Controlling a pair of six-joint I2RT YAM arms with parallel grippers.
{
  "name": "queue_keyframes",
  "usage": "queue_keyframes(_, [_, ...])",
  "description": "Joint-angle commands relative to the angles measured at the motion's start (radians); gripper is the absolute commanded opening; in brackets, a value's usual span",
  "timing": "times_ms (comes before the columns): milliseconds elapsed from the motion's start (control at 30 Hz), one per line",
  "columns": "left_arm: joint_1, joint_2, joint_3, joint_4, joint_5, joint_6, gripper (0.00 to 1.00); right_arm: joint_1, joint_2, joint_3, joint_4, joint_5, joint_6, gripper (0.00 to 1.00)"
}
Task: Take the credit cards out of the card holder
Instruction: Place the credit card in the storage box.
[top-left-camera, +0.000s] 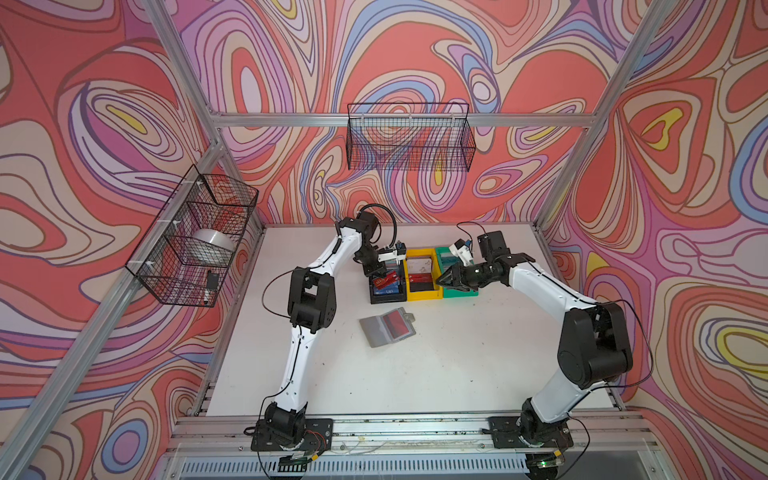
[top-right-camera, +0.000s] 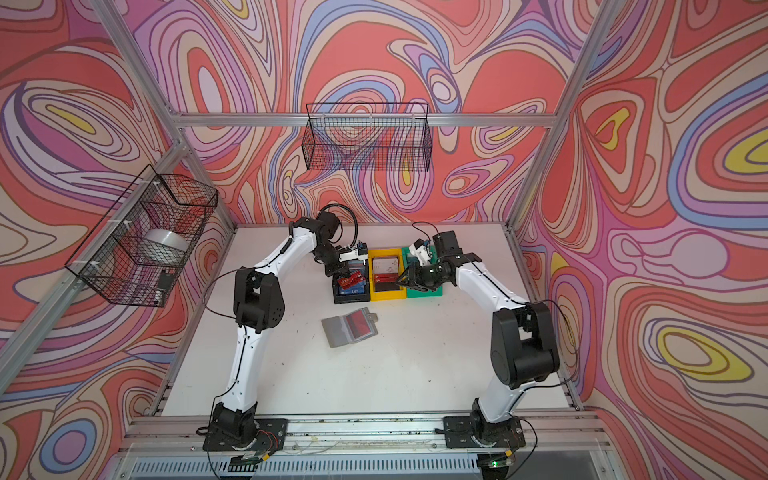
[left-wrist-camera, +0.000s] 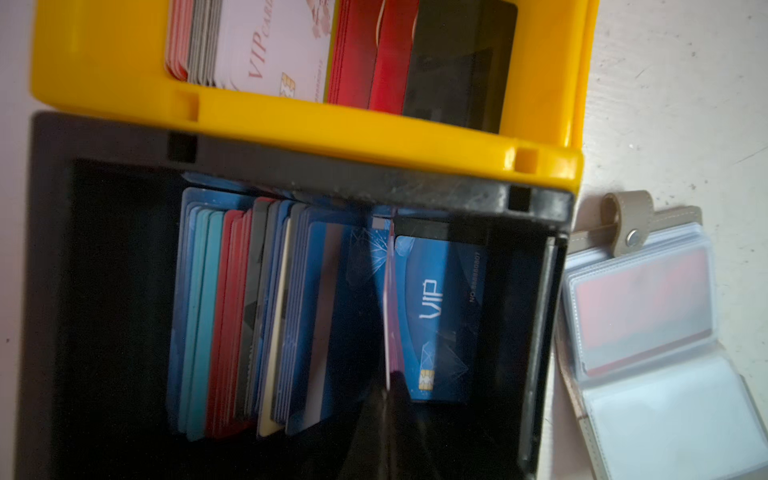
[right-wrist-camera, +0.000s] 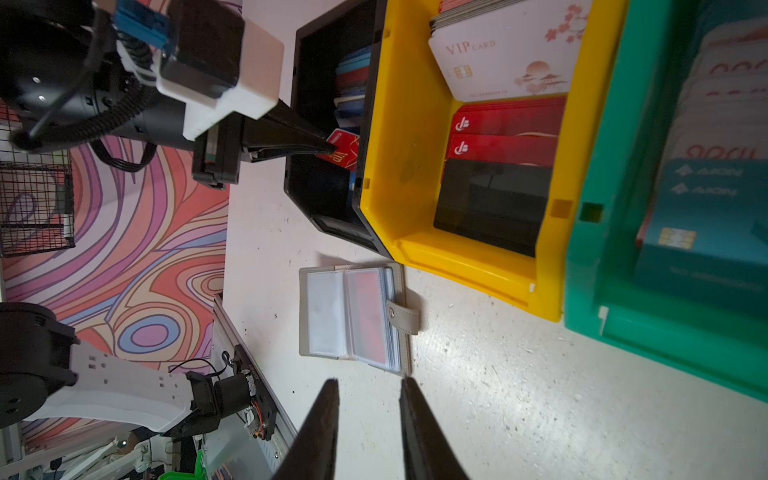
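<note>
The grey card holder (top-left-camera: 379, 332) lies open on the white table in front of the bins, snap tab (right-wrist-camera: 404, 316) to one side. A red credit card (right-wrist-camera: 368, 316) shows through one of its clear sleeves. My left gripper (top-left-camera: 376, 275) is over the black bin (top-left-camera: 387, 298), shut on another red credit card (right-wrist-camera: 345, 151). The left wrist view shows that card (left-wrist-camera: 388, 299) edge-on above the blue VIP cards in the bin. My right gripper (right-wrist-camera: 368, 384) hovers in front of the yellow bin (top-left-camera: 424, 296), open and empty, pointing toward the card holder (right-wrist-camera: 324, 316).
Three bins stand side by side at the back: black, yellow and green (top-left-camera: 459, 293), each holding several cards. Wire baskets hang on the back wall (top-left-camera: 409, 137) and the left wall (top-left-camera: 191, 232). Bare table lies between the card holder and the arm bases.
</note>
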Motion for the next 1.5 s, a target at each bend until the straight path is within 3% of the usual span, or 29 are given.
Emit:
queue_keyframes(0, [0.0,0.013,0.025,-0.066,-0.064,0.028,0.0,-0.003,-0.001,0.009,0.003,-0.014,-0.011,0.28])
queue_keyframes(300, [-0.017,0.021,0.03,-0.078,-0.136,0.065,0.0,-0.003,-0.013,-0.014,0.034,-0.018,0.004,0.28])
queue_keyframes(667, [-0.029,0.051,0.132,-0.126,-0.156,0.121,0.0,-0.004,-0.038,-0.035,0.049,-0.015,0.012,0.28])
queue_keyframes(1233, [-0.035,0.058,0.074,-0.096,-0.219,0.138,0.0,-0.004,-0.04,-0.054,0.069,-0.02,0.024,0.28])
queue_keyframes(1467, [-0.036,0.032,0.011,-0.015,-0.227,0.152,0.13,-0.004,-0.035,-0.051,0.071,-0.024,0.026,0.28])
